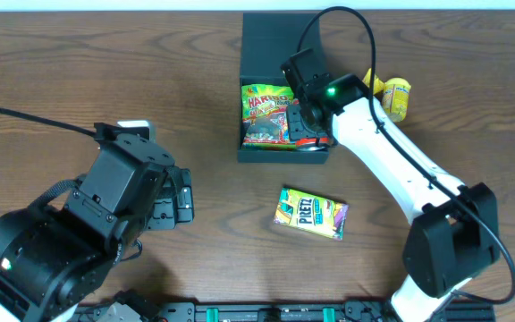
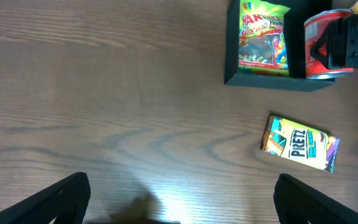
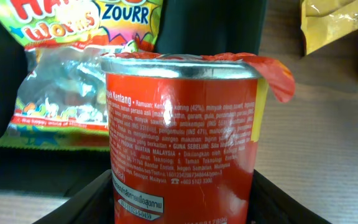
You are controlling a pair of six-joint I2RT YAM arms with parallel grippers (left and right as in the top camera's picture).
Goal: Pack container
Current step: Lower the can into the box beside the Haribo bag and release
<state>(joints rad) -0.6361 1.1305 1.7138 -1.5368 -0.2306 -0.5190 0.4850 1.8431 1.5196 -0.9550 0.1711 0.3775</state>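
The container (image 1: 271,45) is a dark box at the back middle of the table, with its flap lid standing open behind it. A Haribo gummy bag (image 1: 266,112) lies in its left half. My right gripper (image 1: 309,125) is shut on a red snack can (image 1: 317,139) with a foil lid, at the box's right front corner beside the bag. The right wrist view shows the can (image 3: 179,124) filling the gap between the fingers, with the bag (image 3: 61,93) to its left. My left gripper (image 2: 182,199) hangs open over bare wood, nothing between its fingers (image 2: 67,199).
A yellow-green Pretz box (image 1: 311,213) lies flat on the table in front of the container. A yellow packet (image 1: 392,97) sits to the right of the container, close to the right arm. The left arm's bulk fills the front left.
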